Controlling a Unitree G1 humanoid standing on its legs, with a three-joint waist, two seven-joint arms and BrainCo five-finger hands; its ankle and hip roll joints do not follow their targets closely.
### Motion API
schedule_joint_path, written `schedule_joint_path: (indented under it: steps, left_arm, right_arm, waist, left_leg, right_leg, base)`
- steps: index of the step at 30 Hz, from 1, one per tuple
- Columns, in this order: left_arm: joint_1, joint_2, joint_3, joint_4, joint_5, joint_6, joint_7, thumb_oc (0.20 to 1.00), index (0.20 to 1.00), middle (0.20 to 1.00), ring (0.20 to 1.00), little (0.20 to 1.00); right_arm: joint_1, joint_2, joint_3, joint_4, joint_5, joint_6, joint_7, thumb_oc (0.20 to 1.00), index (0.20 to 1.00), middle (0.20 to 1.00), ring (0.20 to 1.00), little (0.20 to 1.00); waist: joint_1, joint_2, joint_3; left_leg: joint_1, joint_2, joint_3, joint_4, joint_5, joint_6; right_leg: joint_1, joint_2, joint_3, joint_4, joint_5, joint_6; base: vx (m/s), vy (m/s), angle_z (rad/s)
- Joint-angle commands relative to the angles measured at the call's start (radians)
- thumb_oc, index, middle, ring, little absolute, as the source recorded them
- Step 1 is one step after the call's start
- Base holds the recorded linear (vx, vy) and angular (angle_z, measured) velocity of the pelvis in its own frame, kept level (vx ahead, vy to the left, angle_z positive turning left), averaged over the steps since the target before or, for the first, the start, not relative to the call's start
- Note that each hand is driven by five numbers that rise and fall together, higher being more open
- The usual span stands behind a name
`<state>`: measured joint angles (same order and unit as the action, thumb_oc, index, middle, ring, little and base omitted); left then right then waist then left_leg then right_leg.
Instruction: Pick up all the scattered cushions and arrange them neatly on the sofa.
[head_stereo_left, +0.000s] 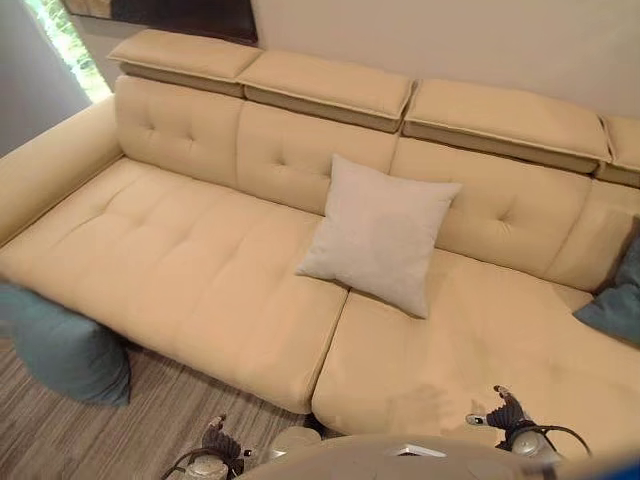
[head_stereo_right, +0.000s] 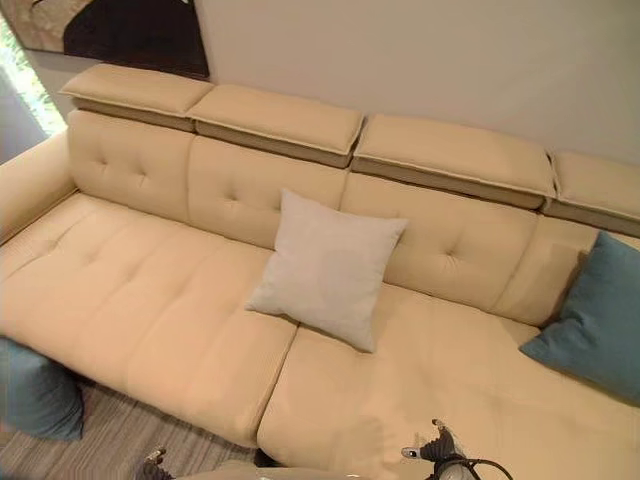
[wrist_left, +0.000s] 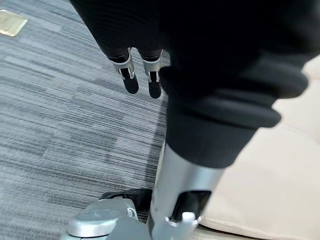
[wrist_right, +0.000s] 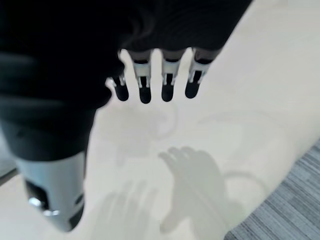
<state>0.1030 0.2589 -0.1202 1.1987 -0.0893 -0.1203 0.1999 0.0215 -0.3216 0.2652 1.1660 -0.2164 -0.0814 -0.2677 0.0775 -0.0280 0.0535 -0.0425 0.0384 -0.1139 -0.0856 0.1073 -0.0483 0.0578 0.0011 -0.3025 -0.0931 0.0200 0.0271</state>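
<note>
While white cushion (head_stereo_left: 378, 233) leans, right hand (wrist_right: 155, 82) hovers apart.

Left hand (wrist_left: 142, 75) hanging low, fingers apparently straight, right hand (wrist_right: 155, 82) relaxed, empty

1 cushion (head_stereo_left: 378, 232) mid-sofa (head_stereo_left: 200, 260), 1 (head_stereo_right: 592, 318) right, 1 (head_stereo_left: 62, 348) apparently floor-left.

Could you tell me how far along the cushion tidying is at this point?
Done: a pale cushion leans against the sofa backrest, and a teal cushion sits at its right end. In hand: nothing; the left hand hangs over the carpet, the right hand over the seat, both open. Left: another teal cushion on the floor by the sofa's left front.
</note>
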Motion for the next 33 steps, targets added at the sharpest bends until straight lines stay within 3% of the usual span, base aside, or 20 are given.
schedule_joint_path:
  steps: [1,2,4,5,8,10,12,13,16,18,19,20,21,23,30,32,33]
  left_arm:
    - [-0.087,0.021,0.011,0.006,0.000,-0.012,0.003,1.000,1.000,1.000,1.000,1.000]
    - [-0.100,0.019,0.001,0.006,0.002,-0.013,0.008,1.000,1.000,1.000,1.000,1.000]
    - [-0.117,0.010,-0.004,0.009,0.002,-0.014,0.010,1.000,1.000,1.000,1.000,1.000]
    - [-0.110,0.003,0.001,0.013,0.006,-0.014,0.011,1.000,1.000,1.000,1.000,1.000]
    - [-0.108,-0.005,0.002,0.012,0.004,-0.014,0.011,1.000,1.000,1.000,1.000,1.000]
    - [-0.129,-0.012,-0.016,0.001,0.008,-0.010,0.011,1.000,1.000,1.000,1.000,1.000]
    - [-0.134,-0.014,-0.013,0.008,0.006,-0.007,0.014,1.000,1.000,1.000,1.000,1.000]
    - [-0.136,-0.016,-0.010,0.020,0.008,-0.006,0.016,1.000,1.000,1.000,1.000,1.000]
    - [-0.125,-0.008,0.009,0.037,0.016,0.004,0.006,1.000,1.000,1.000,1.000,1.000]
    - [-0.128,0.003,0.012,0.046,0.021,0.005,0.005,1.000,1.000,1.000,1.000,1.000]
    - [-0.129,0.009,0.012,0.052,0.022,0.006,0.008,1.000,1.000,1.000,1.000,1.000]
    - [-0.136,0.015,0.006,0.051,0.019,0.005,0.014,1.000,1.000,1.000,1.000,1.000]
    - [-0.142,0.019,0.001,0.050,0.018,0.005,0.015,1.000,1.000,1.000,1.000,1.000]
    - [-0.146,0.025,0.001,0.051,0.019,0.004,0.019,1.000,1.000,1.000,1.000,1.000]
    - [-0.145,0.024,0.021,0.074,-0.013,0.009,0.021,1.000,1.000,1.000,1.000,1.000]
    - [-0.148,0.019,0.021,0.075,-0.020,0.010,0.021,1.000,1.000,1.000,1.000,1.000]
    - [-0.160,0.006,0.007,0.069,-0.025,0.009,0.020,1.000,1.000,1.000,1.000,1.000]
  right_arm:
    - [-0.076,-0.019,0.015,-0.014,0.031,-0.004,-0.017,1.000,1.000,1.000,1.000,1.000]
    - [-0.092,-0.028,0.015,-0.010,0.035,-0.002,-0.027,1.000,1.000,1.000,1.000,1.000]
    - [-0.104,-0.032,0.013,-0.002,0.041,0.005,-0.030,1.000,1.000,1.000,1.000,1.000]
    - [-0.099,-0.030,0.009,0.008,0.041,0.005,-0.027,1.000,1.000,1.000,1.000,1.000]
    - [-0.089,-0.026,-0.002,0.028,0.042,0.011,-0.023,1.000,1.000,1.000,1.000,1.000]
    - [-0.082,-0.007,-0.019,0.064,0.056,0.026,-0.018,1.000,1.000,1.000,1.000,1.000]
    - [-0.093,0.002,-0.019,0.076,0.049,0.033,-0.018,1.000,1.000,1.000,1.000,1.000]
    - [-0.105,0.008,-0.015,0.089,0.042,0.038,-0.015,1.000,1.000,1.000,1.000,1.000]
    - [-0.130,0.014,0.009,0.099,0.015,0.052,-0.005,1.000,1.000,1.000,1.000,1.000]
    - [-0.146,0.015,0.008,0.094,0.012,0.056,-0.001,1.000,1.000,1.000,1.000,1.000]
    - [-0.152,0.018,0.006,0.093,0.011,0.059,0.002,1.000,1.000,1.000,1.000,1.000]
    - [-0.151,0.020,0.000,0.093,0.021,0.061,0.001,1.000,1.000,1.000,1.000,1.000]
    - [-0.142,0.023,-0.008,0.095,0.035,0.059,0.002,1.000,1.000,1.000,1.000,1.000]
    - [-0.129,0.026,-0.013,0.103,0.056,0.057,0.005,1.000,1.000,1.000,1.000,1.000]
    - [-0.136,0.023,-0.001,0.097,0.077,0.048,0.016,1.000,1.000,1.000,1.000,1.000]
    - [-0.137,0.019,-0.006,0.095,0.082,0.045,0.013,1.000,1.000,1.000,1.000,1.000]
    - [-0.136,0.014,-0.015,0.096,0.091,0.044,0.008,1.000,1.000,1.000,1.000,1.000]
  waist:
    - [0.014,-0.040,0.042]
    - [0.016,-0.043,0.062]
    - [0.003,-0.065,0.078]
    - [-0.005,-0.075,0.078]
    - [-0.028,-0.078,0.070]
    - [-0.053,-0.049,0.051]
    - [-0.054,-0.046,0.052]
    - [-0.053,-0.060,0.058]
    - [-0.018,-0.055,0.068]
    - [-0.013,-0.066,0.088]
    - [-0.016,-0.064,0.093]
    - [-0.029,-0.066,0.096]
    - [-0.038,-0.068,0.090]
    - [-0.042,-0.073,0.084]
    - [-0.023,-0.094,0.056]
    - [-0.027,-0.095,0.059]
    - [-0.029,-0.096,0.073]
  left_leg:
    - [-0.046,0.028,0.019,0.011,-0.046,-0.051]
    - [-0.086,0.019,0.018,0.053,-0.044,-0.053]
    - [-0.119,0.002,0.080,0.182,-0.130,-0.031]
    - [-0.095,-0.012,0.109,0.249,-0.206,-0.017]
    - [-0.049,-0.013,0.167,0.291,-0.268,-0.006]
    - [0.043,0.005,0.245,0.204,-0.301,-0.002]
    - [0.072,-0.013,0.234,0.150,-0.301,0.005]
    - [0.062,-0.041,0.231,0.127,-0.270,0.017]
    - [0.089,-0.052,0.198,0.069,-0.269,0.034]
    - [0.075,-0.067,0.190,0.063,-0.235,0.047]
    - [0.073,-0.068,0.171,0.059,-0.229,0.051]
    - [0.065,-0.076,0.125,0.057,-0.219,0.058]
    - [0.052,-0.083,0.092,0.059,-0.212,0.061]
    - [0.036,-0.090,0.052,0.068,-0.203,0.060]
    - [0.005,-0.078,-0.044,0.044,-0.154,0.010]
    - [-0.009,-0.076,-0.056,0.047,-0.146,0.002]
    - [-0.051,-0.075,-0.038,0.075,-0.135,-0.005]
  right_leg:
    - [-0.024,-0.051,0.002,0.006,-0.063,0.059]
    - [-0.036,-0.058,-0.005,0.006,-0.056,0.059]
    - [-0.079,-0.091,-0.030,0.006,-0.026,0.061]
    - [-0.090,-0.105,-0.037,0.006,-0.012,0.061]
    - [-0.106,-0.122,-0.068,0.006,0.000,0.060]
    - [-0.109,-0.120,-0.125,0.008,0.006,0.073]
    - [-0.118,-0.126,-0.130,0.014,0.029,0.083]
    - [-0.140,-0.151,-0.147,0.022,0.064,0.089]
    - [-0.161,-0.156,-0.141,0.097,0.044,0.107]
    - [-0.190,-0.183,-0.128,0.148,0.047,0.111]
    - [-0.209,-0.180,-0.081,0.181,0.040,0.114]
    - [-0.222,-0.140,0.058,0.203,0.015,0.118]
    - [-0.219,-0.114,0.138,0.210,0.000,0.122]
    - [-0.185,-0.087,0.221,0.195,-0.019,0.113]
    - [-0.091,-0.054,0.193,0.053,-0.024,0.084]
    - [-0.081,-0.055,0.160,0.042,-0.026,0.079]
    - [-0.071,-0.061,0.109,0.030,-0.030,0.073]
  base:
    - [-0.26,-0.056,0.67]
    - [-0.39,-0.044,0.46]
    - [-0.37,-0.028,0.65]
    - [-0.17,-0.010,0.93]
    - [-0.11,0.042,0.73]
    - [-0.02,0.145,0.94]
    - [-0.10,0.165,1.21]
    - [-0.19,0.173,0.61]
    - [-0.13,0.145,0.07]
    - [-0.15,0.075,0.01]
    - [-0.09,-0.004,0.17]
    - [-0.07,-0.032,0.40]
    - [-0.03,-0.054,0.88]
    - [0.01,-0.069,1.53]
    - [0.06,-0.189,0.79]
    - [-0.01,-0.118,1.11]
    - [-0.04,-0.085,1.23]
